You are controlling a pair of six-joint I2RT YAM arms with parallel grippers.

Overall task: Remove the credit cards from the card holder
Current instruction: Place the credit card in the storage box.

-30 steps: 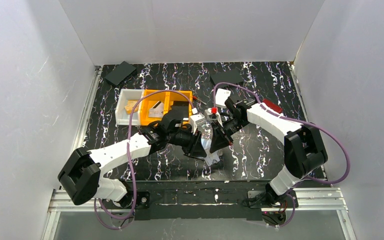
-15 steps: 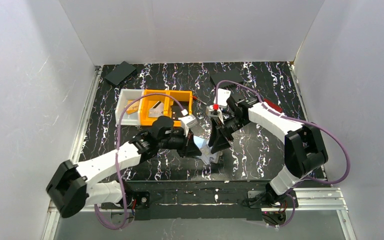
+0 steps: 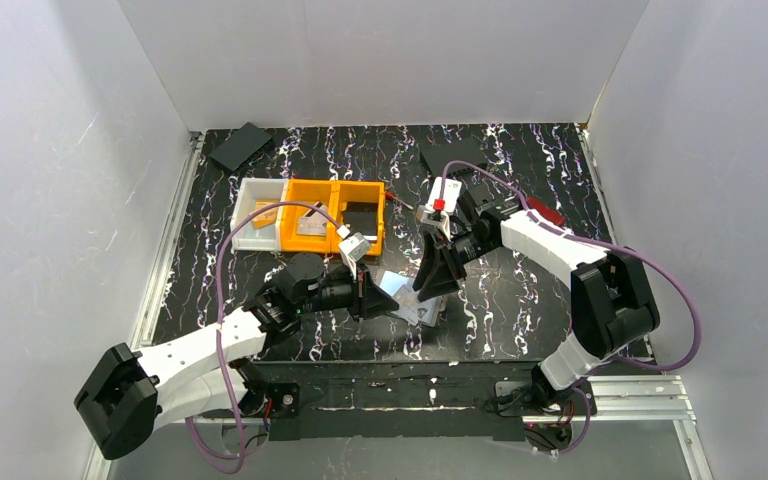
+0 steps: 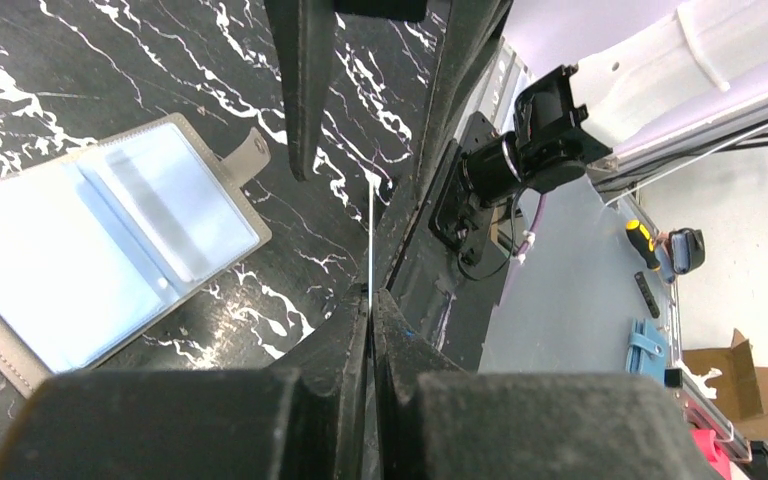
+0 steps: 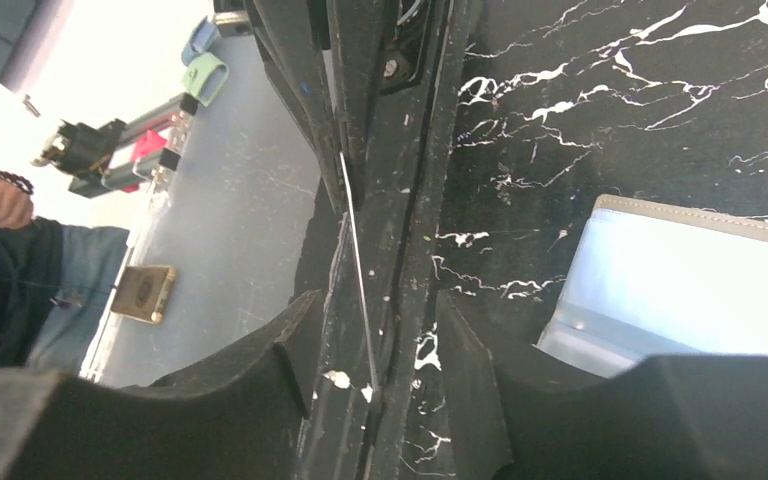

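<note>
L claw (image 4: 371, 312) pinching card (image 4: 371, 230) edge-on; R claw (image 5: 375, 325) wide; card holder (image 4: 110, 245) open, beside L claw.

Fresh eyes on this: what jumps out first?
The card holder lies open on the black marbled table, pale blue faces up, between the two grippers. The left gripper is shut on a thin card seen edge-on beside it, while the right gripper stands open on the holder's other side. Behind them sits an orange bin.
</note>
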